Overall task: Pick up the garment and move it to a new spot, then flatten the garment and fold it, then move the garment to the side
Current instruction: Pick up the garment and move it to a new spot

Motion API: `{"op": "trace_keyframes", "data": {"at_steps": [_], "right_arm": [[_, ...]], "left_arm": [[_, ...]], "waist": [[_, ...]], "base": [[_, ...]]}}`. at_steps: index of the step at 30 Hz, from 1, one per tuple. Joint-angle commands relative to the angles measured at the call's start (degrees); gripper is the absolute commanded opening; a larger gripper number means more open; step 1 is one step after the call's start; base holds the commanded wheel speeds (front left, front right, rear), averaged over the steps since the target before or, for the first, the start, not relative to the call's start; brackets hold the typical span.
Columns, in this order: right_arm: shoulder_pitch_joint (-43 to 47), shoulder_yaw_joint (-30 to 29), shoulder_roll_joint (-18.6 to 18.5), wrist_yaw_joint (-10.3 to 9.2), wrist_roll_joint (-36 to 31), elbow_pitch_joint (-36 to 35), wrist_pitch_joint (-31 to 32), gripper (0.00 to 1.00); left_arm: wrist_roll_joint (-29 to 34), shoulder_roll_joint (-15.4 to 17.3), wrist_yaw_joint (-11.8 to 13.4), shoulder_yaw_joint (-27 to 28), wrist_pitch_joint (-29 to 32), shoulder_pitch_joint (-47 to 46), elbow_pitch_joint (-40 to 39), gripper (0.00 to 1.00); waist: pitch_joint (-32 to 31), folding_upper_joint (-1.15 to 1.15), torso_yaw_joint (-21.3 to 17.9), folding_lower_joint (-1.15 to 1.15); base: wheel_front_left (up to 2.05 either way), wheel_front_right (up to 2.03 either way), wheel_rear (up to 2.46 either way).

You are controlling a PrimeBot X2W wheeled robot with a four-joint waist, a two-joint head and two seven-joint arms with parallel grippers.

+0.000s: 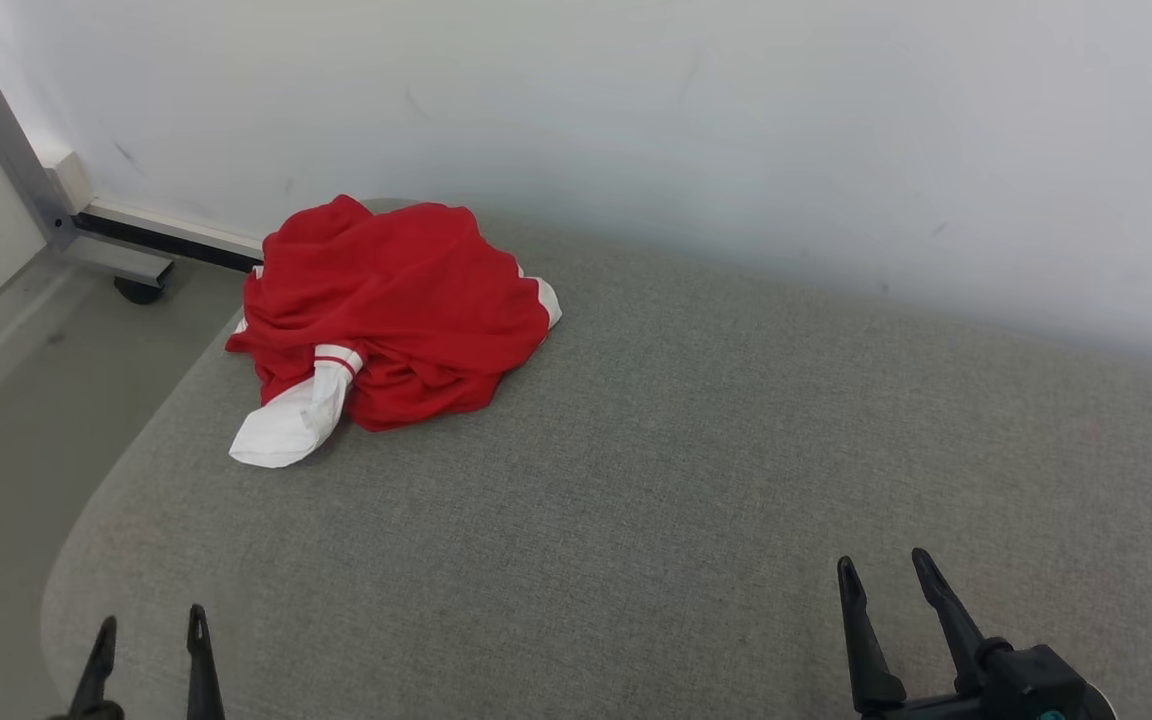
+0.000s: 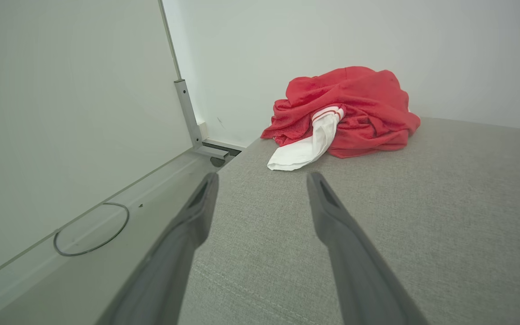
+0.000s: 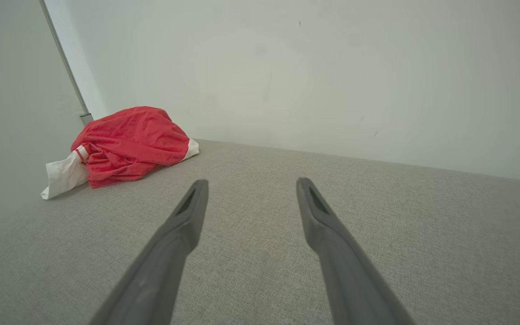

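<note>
Left pincer, right pincer agape; garment at grey surface's edge.

Left end effector spread wide, empty — crumpled red-white garment beyond, grey surface

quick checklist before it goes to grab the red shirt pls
1. Left gripper open, nothing between its fingers: ok.
2. Right gripper open, nothing between its fingers: ok.
3. Crumpled red garment with white trim in plain sight, nothing lying on it: ok.
4. Its white sleeve sticks out toward the robot as a likely grab point: ok.
5. Grey fabric surface has open room to the garment's right for a new spot: ok.
6. Garment's left edge fully on the surface and not hanging over the rim: cannot tell.
</note>
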Motion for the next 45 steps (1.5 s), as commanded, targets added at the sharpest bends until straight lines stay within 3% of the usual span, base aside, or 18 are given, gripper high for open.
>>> {"op": "trace_keyframes", "data": {"at_steps": [1, 10, 26, 36, 45], "right_arm": [[-0.4, 0.0, 0.0, -0.12, -0.7, -0.1, -0.1, 1.0], [-4.1, -0.3, 0.0, -0.12, -2.7, -0.9, -0.1, 1.0], [-11.6, -2.8, -0.9, -0.12, -3.2, -5.1, -0.1, 1.0], [-13.2, -3.0, -0.2, -0.12, -2.4, -6.8, -0.1, 1.0], [-13.7, -3.6, 0.0, -0.12, -2.2, -7.0, -0.1, 1.0]], "left_arm": [[-1.2, -0.1, -0.2, 0.4, -0.2, -1.2, -0.3, 1.0], [-3.2, 1.8, -1.1, 1.2, 1.7, -10.0, -1.3, 1.0], [-8.4, 10.4, -1.1, 6.8, 8.1, -31.9, 0.2, 1.0], [-8.8, 17.9, -1.7, 9.0, 14.0, -38.7, 7.0, 1.0], [-9.3, 21.2, -3.5, 7.6, 20.0, -40.6, 18.2, 1.0]], "waist": [[0.7, 0.0, -0.6, -0.01], [5.7, 0.0, -5.5, -0.01], [20.5, 0.0, -21.4, -0.01], [24.8, 0.0, -28.4, -0.01], [25.0, 0.0, -29.9, -0.01]], "base": [[0.0, 0.0, 0.0], [0.0, 0.0, 0.0], [0.0, 0.0, 0.0], [0.0, 0.0, 0.0], [0.0, 0.0, 0.0]]}}
